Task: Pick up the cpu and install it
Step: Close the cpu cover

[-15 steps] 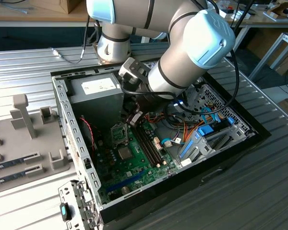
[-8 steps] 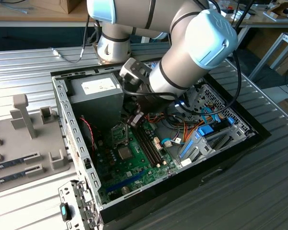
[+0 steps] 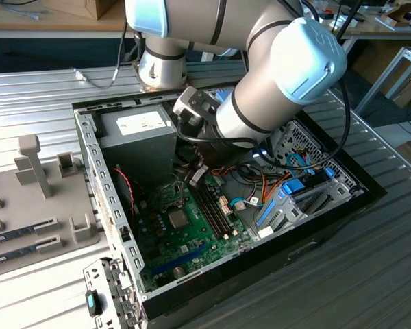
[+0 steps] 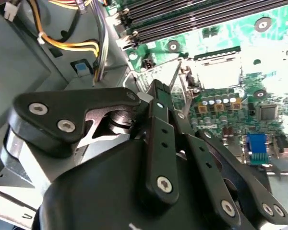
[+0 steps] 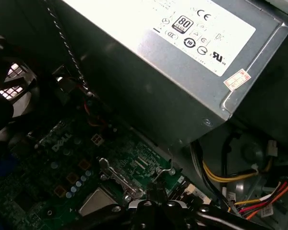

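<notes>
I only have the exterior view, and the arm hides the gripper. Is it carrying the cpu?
Observer: No. In the second wrist view the gripper looks shut, nothing between its fingers.
Operator: Where's its tip?
Observer: Close beside the thin wire lever at the socket's edge.
Operator: And the socket?
Observer: In the first wrist view a silver square lies inside the socket frame; possibly the cpu.

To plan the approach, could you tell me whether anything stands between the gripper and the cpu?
Yes; the socket's raised metal frame and its wire lever stand between the gripper and the cpu.
</notes>
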Tool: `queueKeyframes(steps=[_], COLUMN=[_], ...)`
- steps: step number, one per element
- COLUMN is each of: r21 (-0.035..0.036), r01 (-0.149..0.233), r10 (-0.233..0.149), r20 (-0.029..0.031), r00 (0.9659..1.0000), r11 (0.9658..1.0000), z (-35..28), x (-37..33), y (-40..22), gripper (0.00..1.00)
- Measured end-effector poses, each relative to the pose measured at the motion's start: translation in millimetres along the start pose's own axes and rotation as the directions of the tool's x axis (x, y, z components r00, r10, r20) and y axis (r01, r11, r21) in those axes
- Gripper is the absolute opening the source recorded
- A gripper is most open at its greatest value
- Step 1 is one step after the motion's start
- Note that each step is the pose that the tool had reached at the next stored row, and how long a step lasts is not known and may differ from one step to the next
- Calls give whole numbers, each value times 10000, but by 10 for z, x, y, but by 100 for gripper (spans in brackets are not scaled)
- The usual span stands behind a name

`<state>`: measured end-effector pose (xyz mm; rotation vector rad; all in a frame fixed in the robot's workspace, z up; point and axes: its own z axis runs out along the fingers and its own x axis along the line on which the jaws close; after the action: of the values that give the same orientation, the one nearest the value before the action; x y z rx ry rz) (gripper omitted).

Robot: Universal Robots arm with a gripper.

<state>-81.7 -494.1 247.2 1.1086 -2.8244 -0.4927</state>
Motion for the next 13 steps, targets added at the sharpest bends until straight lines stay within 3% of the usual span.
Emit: queueKeyframes(steps=[4,10,13], r21=[-3,-52,-84], r01=[0,13,-22], r10=[0,-13,23], r20=[3,46,61], r00=[10000,10000,10000], r11=[10000,10000,10000], z=[-27,-91,-65], x=[69,237,234], y=[-71,-244,-273], gripper=[11,11,11])
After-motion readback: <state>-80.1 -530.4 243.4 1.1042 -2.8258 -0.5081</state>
